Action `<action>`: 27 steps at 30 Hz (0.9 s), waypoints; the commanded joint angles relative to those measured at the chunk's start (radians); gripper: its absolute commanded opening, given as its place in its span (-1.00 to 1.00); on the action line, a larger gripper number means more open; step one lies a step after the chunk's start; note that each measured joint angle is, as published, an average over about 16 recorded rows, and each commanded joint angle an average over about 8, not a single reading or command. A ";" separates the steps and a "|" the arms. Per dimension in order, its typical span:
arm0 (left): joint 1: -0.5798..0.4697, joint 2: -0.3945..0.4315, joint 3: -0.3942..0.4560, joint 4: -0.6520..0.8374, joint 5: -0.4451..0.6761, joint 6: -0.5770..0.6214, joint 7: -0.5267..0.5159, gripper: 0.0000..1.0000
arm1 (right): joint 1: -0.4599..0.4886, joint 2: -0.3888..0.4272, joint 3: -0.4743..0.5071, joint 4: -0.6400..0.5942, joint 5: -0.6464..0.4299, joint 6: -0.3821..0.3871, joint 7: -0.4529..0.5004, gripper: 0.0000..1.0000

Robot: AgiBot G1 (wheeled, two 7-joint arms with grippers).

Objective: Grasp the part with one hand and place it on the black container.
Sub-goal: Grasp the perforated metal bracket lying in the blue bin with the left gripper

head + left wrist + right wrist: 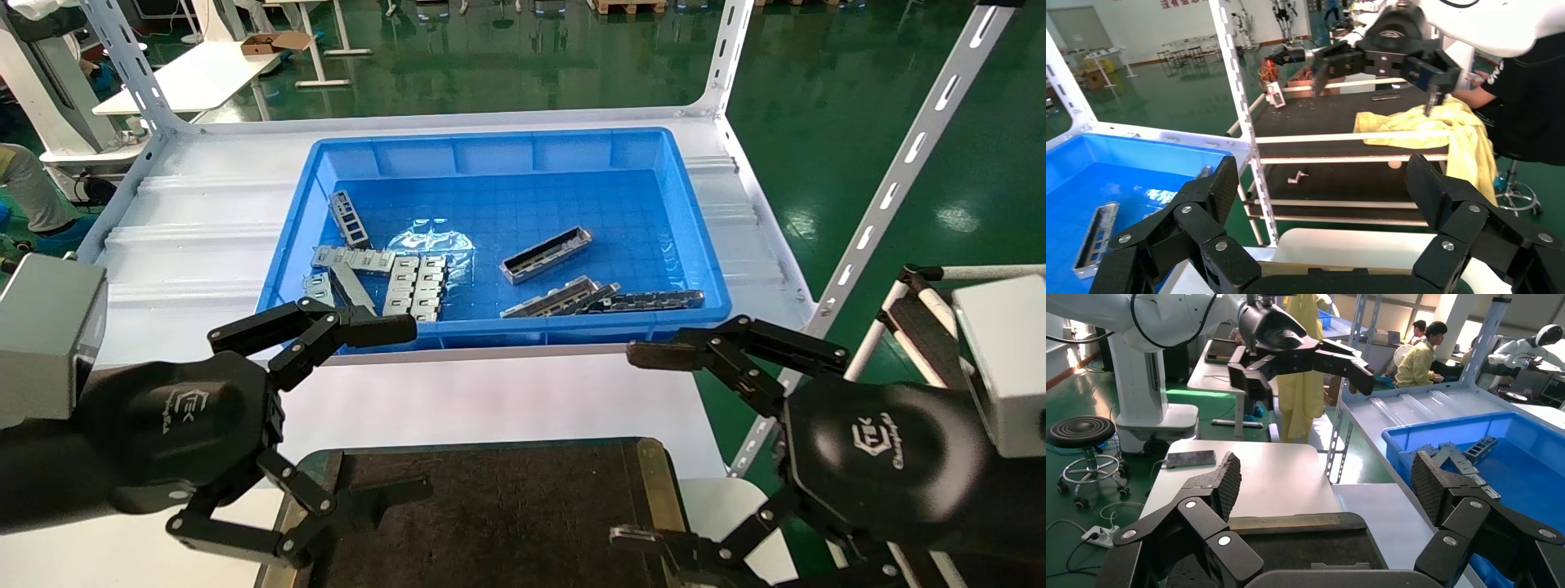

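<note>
Both claws released, empty: left claw (pixel 327 408), right claw (pixel 645 445) | part (pixel 546 255) ahead of right claw in blue bin (pixel 711 269) | looks stiff, light, slick metal; pinch mid-length across walls.

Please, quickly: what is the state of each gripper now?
Left gripper: open, holding nothing, above the black container.
Right gripper: open, holding nothing.

Left black end effector (pixel 404 408) and right black end effector (pixel 633 445) both hover low with fingers spread wide, holding nothing.
</note>
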 commanded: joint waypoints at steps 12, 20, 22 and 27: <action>-0.127 0.136 0.065 0.144 0.127 -0.075 0.023 1.00 | 0.000 0.000 -0.001 0.000 0.001 0.000 -0.001 1.00; -0.244 0.271 0.120 0.336 0.229 -0.116 0.091 1.00 | 0.000 0.001 -0.002 0.000 0.001 0.001 -0.001 1.00; -0.271 0.305 0.130 0.393 0.250 -0.127 0.116 1.00 | 0.000 0.001 -0.002 0.000 0.001 0.001 -0.001 1.00; -0.337 0.388 0.154 0.547 0.302 -0.167 0.189 1.00 | 0.000 0.001 -0.002 0.000 0.001 0.001 -0.001 1.00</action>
